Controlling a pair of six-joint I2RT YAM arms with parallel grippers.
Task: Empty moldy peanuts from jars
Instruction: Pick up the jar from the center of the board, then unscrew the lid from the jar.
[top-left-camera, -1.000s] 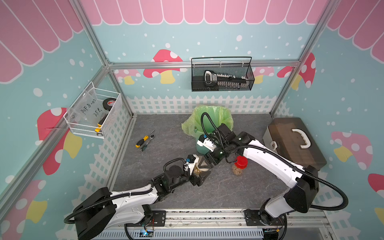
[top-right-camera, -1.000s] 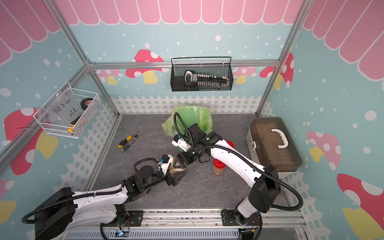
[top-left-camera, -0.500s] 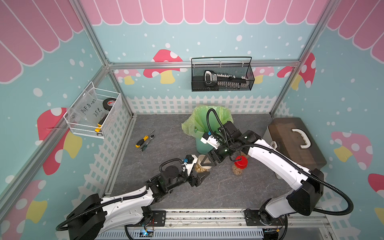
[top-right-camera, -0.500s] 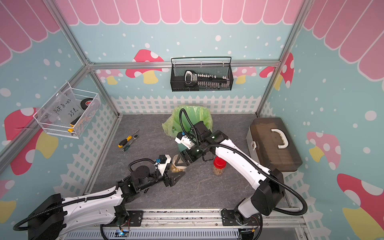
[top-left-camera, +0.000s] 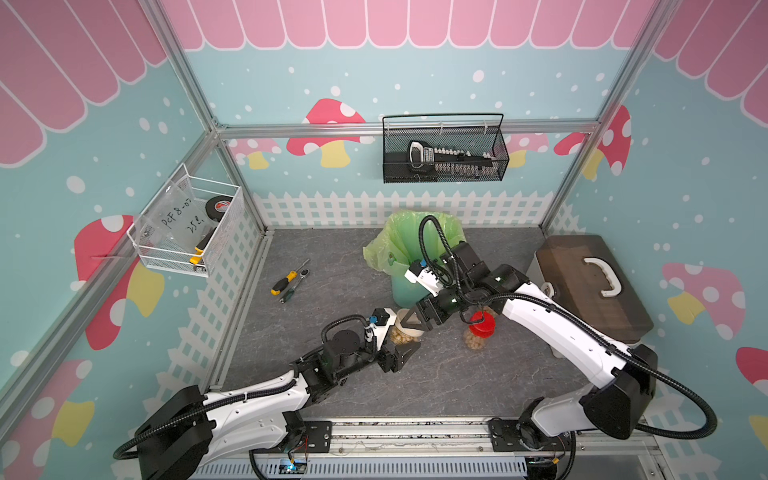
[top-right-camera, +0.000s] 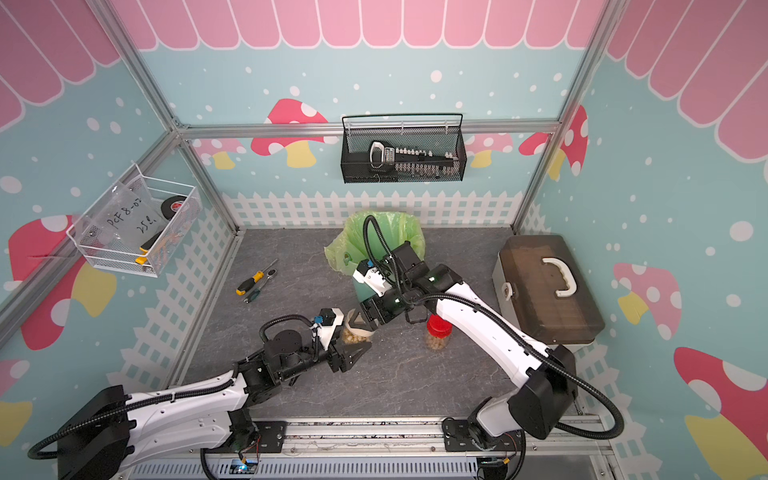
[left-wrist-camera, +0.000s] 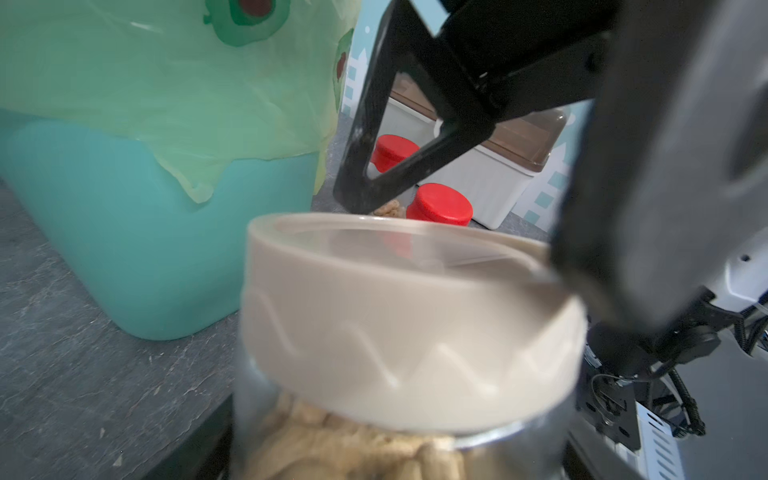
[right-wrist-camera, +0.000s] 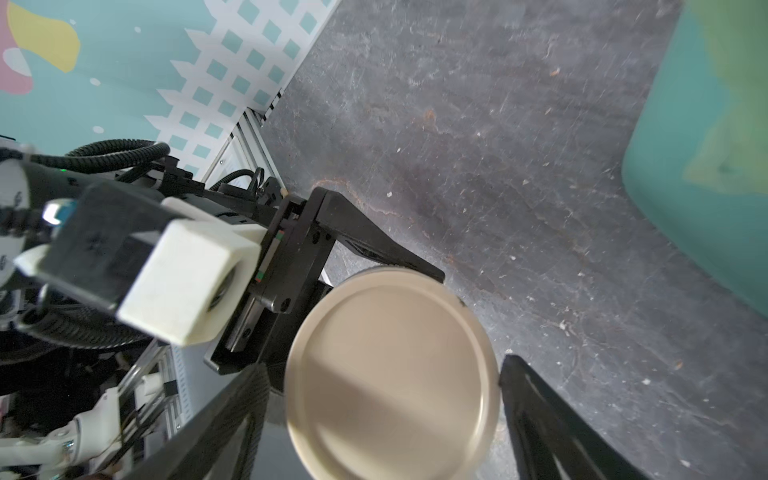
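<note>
Reaching in from the near left, the left pincer (top-left-camera: 403, 340) grips the body of an upright jar (left-wrist-camera: 257, 395), just near of the green-bagged bin (top-left-camera: 401, 289). The right arm arcs in from the near right. Its pincer (top-left-camera: 413, 322) points down over the jar's beige lid (right-wrist-camera: 390, 374), jaws spread to either side without clamping. Peanuts (left-wrist-camera: 353, 453) fill the jar. Two red-lid jars (left-wrist-camera: 439, 203) stand closed on the surface (top-left-camera: 332, 291) to its right.
</note>
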